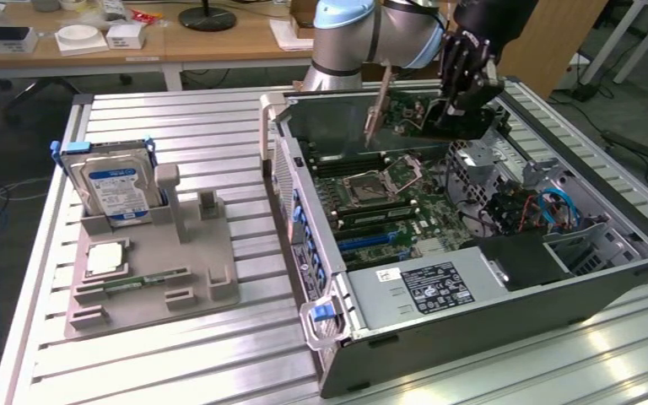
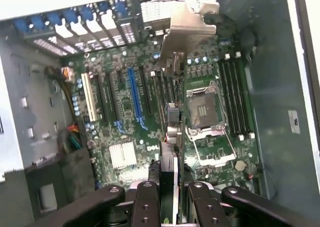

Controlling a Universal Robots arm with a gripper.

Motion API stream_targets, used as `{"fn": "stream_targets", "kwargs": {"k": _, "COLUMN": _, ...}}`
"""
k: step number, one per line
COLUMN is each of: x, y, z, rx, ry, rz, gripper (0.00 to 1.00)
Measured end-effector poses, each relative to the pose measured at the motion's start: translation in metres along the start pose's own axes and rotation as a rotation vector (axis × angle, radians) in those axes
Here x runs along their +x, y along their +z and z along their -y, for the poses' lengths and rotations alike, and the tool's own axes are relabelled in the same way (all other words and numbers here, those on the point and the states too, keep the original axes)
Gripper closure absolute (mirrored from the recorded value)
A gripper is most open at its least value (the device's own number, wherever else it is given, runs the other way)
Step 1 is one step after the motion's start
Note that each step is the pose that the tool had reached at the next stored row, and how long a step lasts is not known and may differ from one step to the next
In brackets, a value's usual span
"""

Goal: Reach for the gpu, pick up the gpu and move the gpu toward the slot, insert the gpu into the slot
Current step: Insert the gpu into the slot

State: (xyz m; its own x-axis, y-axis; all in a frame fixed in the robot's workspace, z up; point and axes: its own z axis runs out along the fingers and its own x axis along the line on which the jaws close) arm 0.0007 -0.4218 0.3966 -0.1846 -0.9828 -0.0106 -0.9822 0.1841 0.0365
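Arm [image 1: 369,34] bent over; end effector [image 1: 456,118] clamped, pointing down

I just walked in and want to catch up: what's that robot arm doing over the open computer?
The arm's gripper is closed on the gpu, holding it in the air above the open computer case. The card hangs over the motherboard and is not yet seated in any slot. A hard drive stands in the grey holder at the exterior view's left.
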Motion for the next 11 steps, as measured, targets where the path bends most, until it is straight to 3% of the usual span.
{"fn": "stream_targets", "kwargs": {"k": 1, "x": 0.0001, "y": 0.0002, "z": 0.0, "rx": 0.0075, "ry": -0.012, "rz": 0.0009, "gripper": 0.73}}
{"fn": "stream_targets", "kwargs": {"k": 3, "x": 0.0009, "y": 0.0012, "z": 0.0002, "rx": 0.0455, "ry": -0.051, "rz": 0.0067, "gripper": 0.73}}
{"fn": "stream_targets", "kwargs": {"k": 6, "x": 0.0021, "y": 0.0023, "z": 0.0004, "rx": 0.0494, "ry": -0.069, "rz": 0.0075, "gripper": 0.73}}
{"fn": "stream_targets", "kwargs": {"k": 11, "x": 0.0024, "y": 0.0044, "z": 0.0004, "rx": 0.0485, "ry": -0.153, "rz": 0.0065, "gripper": 0.73}}
